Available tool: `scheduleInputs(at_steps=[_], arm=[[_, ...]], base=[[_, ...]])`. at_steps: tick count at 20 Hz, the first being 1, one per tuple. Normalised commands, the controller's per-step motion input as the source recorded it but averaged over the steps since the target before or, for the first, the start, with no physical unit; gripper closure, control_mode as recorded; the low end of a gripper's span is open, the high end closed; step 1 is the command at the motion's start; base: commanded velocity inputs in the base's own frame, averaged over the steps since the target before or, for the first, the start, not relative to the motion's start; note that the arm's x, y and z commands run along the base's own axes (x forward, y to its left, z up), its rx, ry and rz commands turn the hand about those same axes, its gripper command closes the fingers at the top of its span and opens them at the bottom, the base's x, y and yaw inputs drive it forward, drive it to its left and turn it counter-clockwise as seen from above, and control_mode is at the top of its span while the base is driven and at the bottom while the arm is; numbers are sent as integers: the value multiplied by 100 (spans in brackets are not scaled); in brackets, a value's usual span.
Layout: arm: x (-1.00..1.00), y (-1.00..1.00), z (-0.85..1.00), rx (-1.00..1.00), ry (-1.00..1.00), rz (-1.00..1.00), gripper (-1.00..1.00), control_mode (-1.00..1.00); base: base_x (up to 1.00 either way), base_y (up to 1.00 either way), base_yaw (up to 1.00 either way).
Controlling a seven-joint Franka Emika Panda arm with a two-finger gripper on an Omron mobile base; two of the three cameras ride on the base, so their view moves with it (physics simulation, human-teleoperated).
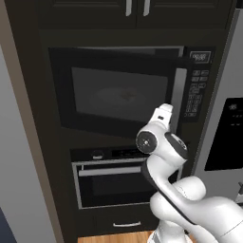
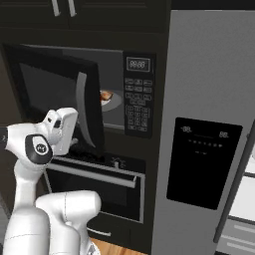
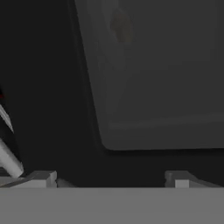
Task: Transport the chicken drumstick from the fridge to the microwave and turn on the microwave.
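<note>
I see the chicken drumstick (image 2: pixel 105 95) on the microwave (image 2: pixel 112 94) turntable, my gripper (image 3: pixel 109 177) spread wide and empty at the half-shut door, so closing and starting remain.

A black oven (image 1: pixel 111 182) with a horizontal silver bar handle (image 1: pixel 108 172) sits built into the dark cabinet column (image 1: pixel 33 123). Below it is a dark drawer (image 1: pixel 126 222) with a small curved silver pull (image 1: pixel 126 224). Overhead, two dark cupboard doors (image 1: pixel 95 10) carry short vertical silver handles (image 1: pixel 128 7). A strip of wooden floor (image 1: pixel 118 236) shows at the bottom.
</note>
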Motion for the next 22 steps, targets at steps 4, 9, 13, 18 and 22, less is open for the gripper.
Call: scheduleInputs(at_steps=[4, 9, 13, 18, 22], arm=[[57, -10, 0, 0, 0, 22, -100, -100], [57, 0, 0, 0, 0, 17, -100, -100], [58, 5, 0, -2, 0, 11, -100, -100], [65, 15, 0, -5, 3, 5, -100, -100], [74, 32, 0, -10, 9, 0, -100, -100]], base=[[0, 0, 0], [0, 0, 0], [0, 0, 0], [0, 0, 0], [0, 0, 0]])
